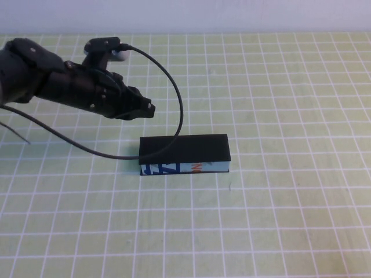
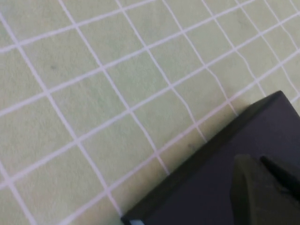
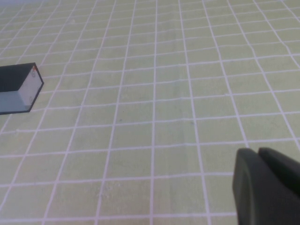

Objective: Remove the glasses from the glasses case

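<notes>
The glasses case lies shut in the middle of the table, with its black lid on top and its pale blue lettered face toward me. The glasses are hidden. My left gripper hangs behind and to the left of the case, above the mat, shut and empty. In the left wrist view the left gripper is over the lid's corner. My right gripper is shut and empty over bare mat. It is out of the high view. One end of the case shows far from it.
A green mat with a white grid covers the table. The left arm's black cable loops from the wrist over the mat down to the case's left end. A pale wall runs along the back edge.
</notes>
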Robot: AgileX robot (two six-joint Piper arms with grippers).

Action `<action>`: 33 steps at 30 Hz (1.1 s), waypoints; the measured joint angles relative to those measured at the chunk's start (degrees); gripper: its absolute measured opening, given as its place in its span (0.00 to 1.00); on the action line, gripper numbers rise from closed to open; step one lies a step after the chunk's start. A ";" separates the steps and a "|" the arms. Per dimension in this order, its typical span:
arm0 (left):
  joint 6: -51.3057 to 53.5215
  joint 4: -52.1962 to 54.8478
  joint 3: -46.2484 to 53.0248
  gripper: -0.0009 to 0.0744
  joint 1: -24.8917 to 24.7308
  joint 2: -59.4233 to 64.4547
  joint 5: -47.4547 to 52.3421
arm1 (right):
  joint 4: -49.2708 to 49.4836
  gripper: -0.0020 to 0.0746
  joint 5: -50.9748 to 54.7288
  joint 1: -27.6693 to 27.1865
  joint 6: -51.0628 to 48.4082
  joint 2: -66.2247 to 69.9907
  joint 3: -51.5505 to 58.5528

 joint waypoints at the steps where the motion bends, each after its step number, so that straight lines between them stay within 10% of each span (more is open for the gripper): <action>1: 0.00 -0.14 -1.17 0.01 -0.10 1.54 0.14 | 0.00 0.00 0.00 0.00 0.00 0.00 0.00; 16: 0.01 -0.57 -11.77 0.01 -1.70 15.61 1.73 | 0.60 0.00 -1.47 0.00 0.00 0.00 0.00; 33: -0.21 2.94 -11.77 0.01 -1.70 16.52 3.13 | 29.04 0.00 -17.38 0.00 0.00 0.00 0.00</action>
